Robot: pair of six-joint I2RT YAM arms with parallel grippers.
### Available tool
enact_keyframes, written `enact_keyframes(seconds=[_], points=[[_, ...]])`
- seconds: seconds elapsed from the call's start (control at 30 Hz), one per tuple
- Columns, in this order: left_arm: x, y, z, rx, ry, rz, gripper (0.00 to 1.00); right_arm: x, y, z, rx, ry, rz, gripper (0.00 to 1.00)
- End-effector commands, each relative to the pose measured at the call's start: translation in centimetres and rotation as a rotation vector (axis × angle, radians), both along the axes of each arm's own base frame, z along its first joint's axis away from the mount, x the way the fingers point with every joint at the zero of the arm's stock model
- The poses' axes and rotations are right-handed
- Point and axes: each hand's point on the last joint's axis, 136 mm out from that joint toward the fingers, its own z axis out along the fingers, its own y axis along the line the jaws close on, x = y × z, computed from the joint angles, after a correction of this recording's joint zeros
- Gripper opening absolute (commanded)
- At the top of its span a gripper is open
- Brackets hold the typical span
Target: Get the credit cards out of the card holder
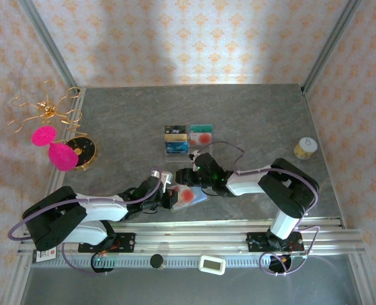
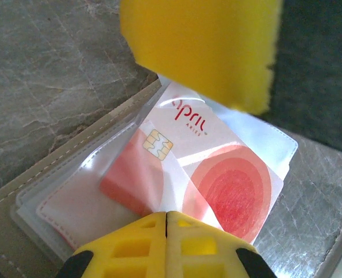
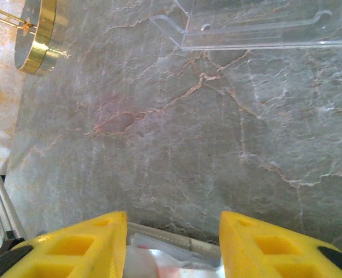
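Several cards out, at least two left in the holder

Several cards (image 1: 188, 136) were seen lodged in the clear tray (image 3: 252, 40) at mid-surface, among them a blue one and one with a red blotch; that part of the task was judged done. The holder (image 2: 37, 174) lay open on the grey surface (image 3: 188, 145) near the arms' bases, between the two sets of fingers and well apart from the tray. In its clear sleeve a chip card (image 2: 228, 179) with red rings was seen, slanted and seemingly part-way out of its pocket. A second reddish card (image 2: 121, 185) was tucked beneath it. Whether more were hidden could not be told. The left fingers (image 2: 168, 231) were pressed fully together at the holder's edge, apparently pinching its lining to steady it. The right fingers (image 1: 193, 181) were set moderately apart and held nothing; one hung just above the chip card's far end. The job was judged past halfway: the chip card was yet to be drawn free, and the one under it was left to follow.
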Motion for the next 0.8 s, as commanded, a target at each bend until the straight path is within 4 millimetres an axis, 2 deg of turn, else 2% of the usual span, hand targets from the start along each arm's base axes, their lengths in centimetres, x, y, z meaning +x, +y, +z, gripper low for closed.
enact_keyframes(seconds=[0.0,0.17,0.23,0.33,0.47,0.63,0.77], points=[[-3.2,2.8,-4.2,0.136,0.137,-0.025,0.00,1.4,1.0,1.7,0.043,-0.040,-0.009,0.44],[-2.8,2.5,-3.9,0.134,0.130,-0.018,0.00,2.0,0.7,3.4,0.001,-0.106,0.006,0.43],[-2.5,2.5,-3.7,0.142,0.126,-0.010,0.00,2.0,0.1,3.4,-0.061,-0.112,0.013,0.40],[-2.0,2.3,-2.9,0.133,0.107,0.006,0.00,1.2,-1.5,1.8,-0.181,-0.057,0.021,0.30],[-1.3,2.1,-1.7,0.111,0.070,0.022,0.00,-1.0,-3.6,-0.3,-0.249,0.033,0.030,0.27],[-1.3,2.0,-2.1,0.127,0.081,0.010,0.00,-2.8,-4.3,-0.8,-0.276,0.069,0.096,0.28],[-1.3,1.9,-2.9,0.139,0.094,0.003,0.00,-3.6,-3.8,-0.9,-0.263,0.093,0.154,0.29]])
